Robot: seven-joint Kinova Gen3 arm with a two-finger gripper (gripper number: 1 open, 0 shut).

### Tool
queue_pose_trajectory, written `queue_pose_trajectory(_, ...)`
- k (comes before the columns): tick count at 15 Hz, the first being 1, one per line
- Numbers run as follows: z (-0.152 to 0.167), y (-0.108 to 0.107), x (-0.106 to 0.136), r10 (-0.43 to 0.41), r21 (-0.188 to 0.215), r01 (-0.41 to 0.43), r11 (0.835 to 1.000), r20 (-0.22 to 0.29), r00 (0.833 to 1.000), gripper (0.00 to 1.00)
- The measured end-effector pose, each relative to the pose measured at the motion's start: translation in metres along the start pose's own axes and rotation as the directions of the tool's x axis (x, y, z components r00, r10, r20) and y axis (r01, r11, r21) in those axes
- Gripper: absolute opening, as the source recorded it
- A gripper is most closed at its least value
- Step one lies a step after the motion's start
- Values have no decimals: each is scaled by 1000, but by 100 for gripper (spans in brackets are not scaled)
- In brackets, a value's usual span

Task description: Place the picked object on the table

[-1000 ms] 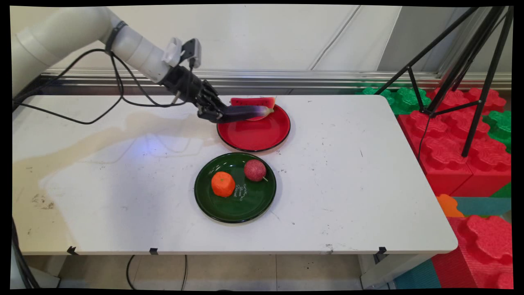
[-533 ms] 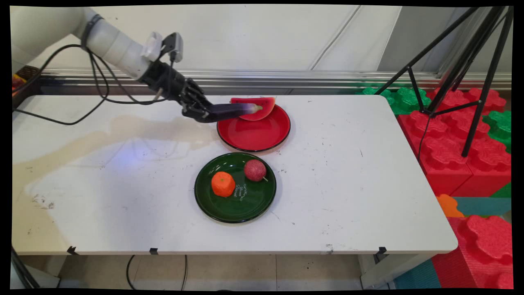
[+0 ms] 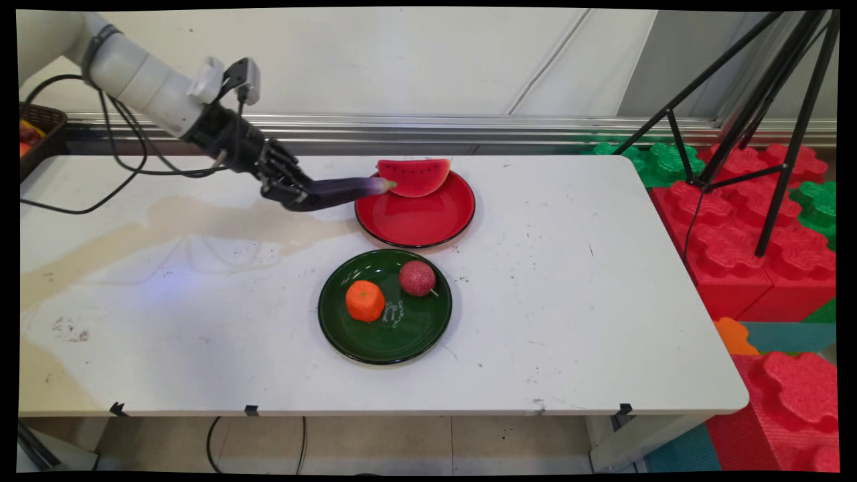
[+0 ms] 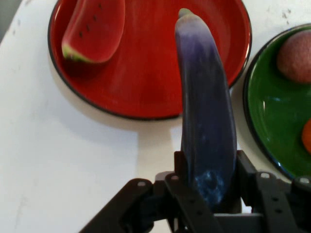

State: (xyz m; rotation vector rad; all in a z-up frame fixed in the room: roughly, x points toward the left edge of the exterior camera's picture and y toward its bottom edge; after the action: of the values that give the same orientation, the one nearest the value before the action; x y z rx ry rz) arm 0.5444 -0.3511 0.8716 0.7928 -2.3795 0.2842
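Note:
My gripper (image 3: 294, 194) (image 4: 208, 182) is shut on a purple eggplant (image 3: 341, 188) (image 4: 206, 116) by its thick end. I hold it level above the table, just left of the red plate (image 3: 428, 224) (image 4: 146, 87), with its pale tip reaching the plate's left rim. A watermelon slice (image 3: 413, 176) (image 4: 95, 29) lies at the back of that plate.
A green plate (image 3: 402, 335) (image 4: 267, 107) sits in front of the red one, holding an orange (image 3: 365, 300) and a reddish round fruit (image 3: 417, 278) (image 4: 295, 56). A dark basket (image 3: 37, 130) stands at the far left; a tripod (image 3: 770, 100) and foam blocks (image 3: 756, 221) lie to the right.
The arm has drawn back to the left with the eggplant in it, so the eggplant now hangs mostly off the red plate instead of over it.

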Motion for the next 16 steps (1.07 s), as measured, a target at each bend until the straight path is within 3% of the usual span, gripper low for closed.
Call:
queue_pose_trajectory(8,-12,12,-39,-71,-7,72,997,65,995,0)
queue_pose_trajectory(16,6,26,-73,-130,-27,134,991,120,984,0)
